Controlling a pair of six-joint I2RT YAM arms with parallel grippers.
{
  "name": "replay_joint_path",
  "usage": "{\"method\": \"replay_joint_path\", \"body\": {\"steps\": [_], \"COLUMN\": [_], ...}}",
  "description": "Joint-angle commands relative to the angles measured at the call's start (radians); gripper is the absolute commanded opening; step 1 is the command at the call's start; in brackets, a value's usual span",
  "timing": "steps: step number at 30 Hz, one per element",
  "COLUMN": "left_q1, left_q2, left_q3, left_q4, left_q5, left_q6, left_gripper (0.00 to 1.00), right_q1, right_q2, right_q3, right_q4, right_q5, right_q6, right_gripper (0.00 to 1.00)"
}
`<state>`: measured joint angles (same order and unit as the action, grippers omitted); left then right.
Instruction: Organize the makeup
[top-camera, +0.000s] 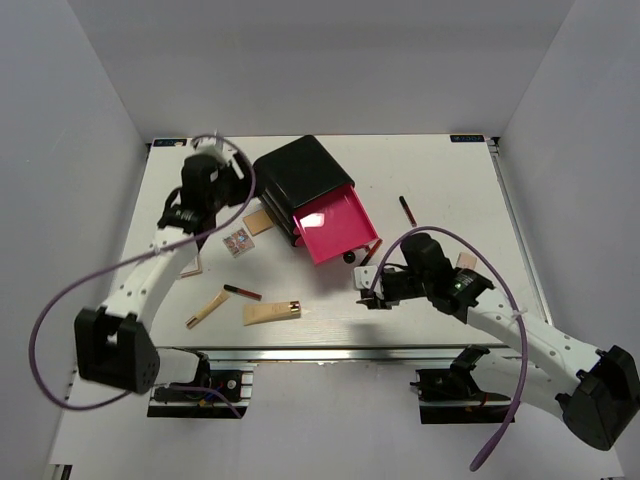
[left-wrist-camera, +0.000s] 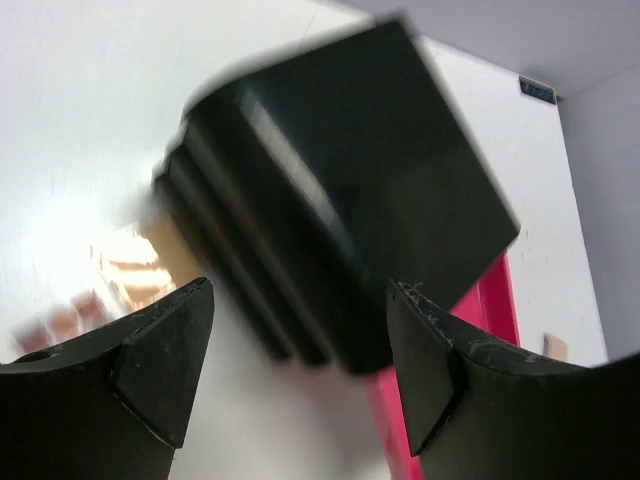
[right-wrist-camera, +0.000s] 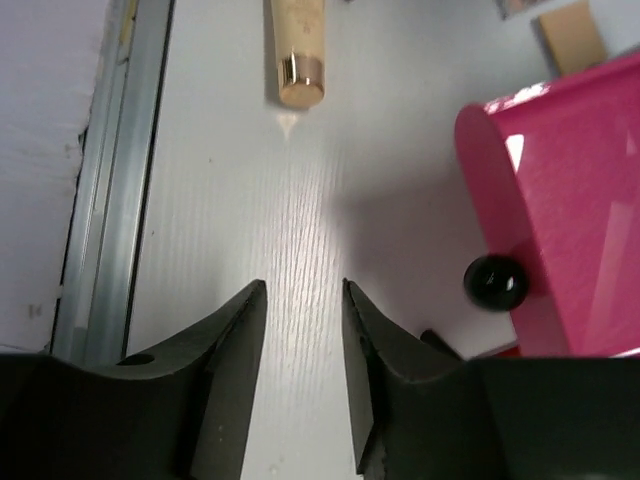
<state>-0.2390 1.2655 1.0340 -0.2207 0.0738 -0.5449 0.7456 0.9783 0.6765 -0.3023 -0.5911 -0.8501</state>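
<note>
Nothing gripped: right fingers a narrow gap apart over bare white wood-grain tabletop. The beige tube, shiny gold cap toward them, lies well ahead, beside the metal rail. Glossy pink drawer is pulled out, its round black knob just right of the fingers. Left fingers wide apart, facing the smooth black box. Slim black-red lipstick, flat tan stick and square patterned packet lie loose left of the drawer
</note>
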Motion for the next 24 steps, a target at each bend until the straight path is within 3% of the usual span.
{"method": "replay_joint_path", "body": {"steps": [1, 7, 11, 15, 20, 24], "left_q1": [0.0, 0.0, 0.0, 0.0, 0.001, 0.003], "left_q2": [0.139, 0.352, 0.573, 0.685, 0.779, 0.79], "left_q3": [0.181, 0.364, 0.54, 0.646, 0.754, 0.73], "left_q4": [0.138, 0.356, 0.307, 0.28, 0.236, 0.271], "left_q5": [0.029, 0.099, 0.126, 0.118, 0.222, 0.322], "left_q6": [0.189, 0.336, 0.398, 0.453, 0.491, 0.458], "left_gripper": [0.79, 0.81, 0.82, 0.83, 0.8, 0.77], "right_q1": [-0.018, -0.083, -0.144, -0.209, -0.238, -0.239], "right_q2": [-0.032, 0.04, 0.131, 0.183, 0.247, 0.284], "right_q3": [-0.047, -0.055, -0.028, -0.003, 0.017, 0.028], "right_q4": [-0.015, 0.029, 0.057, 0.089, 0.115, 0.164], "right_q5": [0.077, 0.189, 0.201, 0.191, 0.165, 0.145], "right_q6": [0.063, -0.036, -0.073, -0.098, -0.119, -0.13], "right_gripper": [0.4, 0.32, 0.32, 0.32, 0.32, 0.32]}}
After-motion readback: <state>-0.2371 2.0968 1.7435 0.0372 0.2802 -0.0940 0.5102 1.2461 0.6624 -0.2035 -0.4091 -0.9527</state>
